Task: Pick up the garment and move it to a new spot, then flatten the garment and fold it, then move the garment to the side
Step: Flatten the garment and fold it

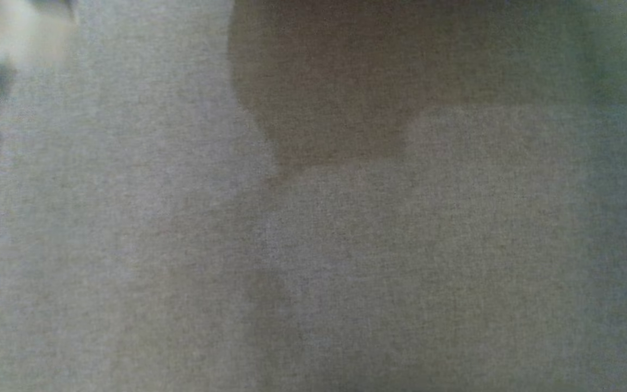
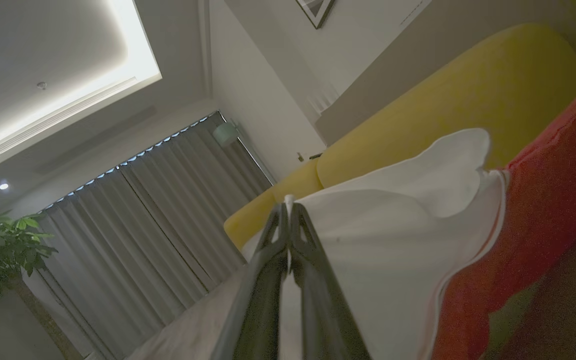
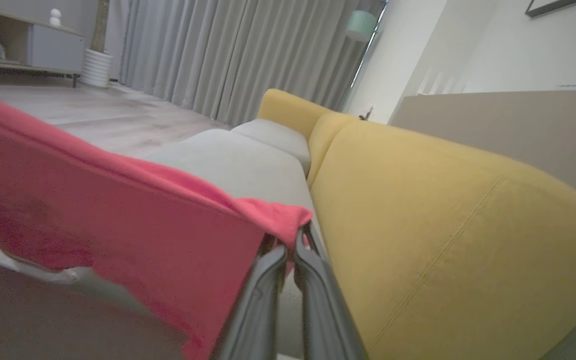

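Left gripper: both dark fingers pressed tight together, a fold of white cloth pinched at the tips. That cloth is part of the garment, which is white at this end with a thin pale hem and red past it. It hangs off the fingers and spreads to the right in the left wrist view. Right gripper: clamped as well, tips biting a corner of the red part. From there the red cloth runs off to the left in the right wrist view, top edge drawn straight, lower edge loose. The garment is slung between the two grippers, at the sofa, with the grey seat cushion just past it. Head view, badly blurred: a grey woven surface close up, with a brownish patch at top middle; can't tell what the patch is. Behind the garment is the yellow backrest, rounded, in two sections. Beyond the sofa's end: pale floor, a white ribbed pot, a low cabinet. Far side: long grey curtains, a mint-green lamp shade beside them, a leafy plant. On the wall, a framed picture. Overhead, a lit ceiling recess.
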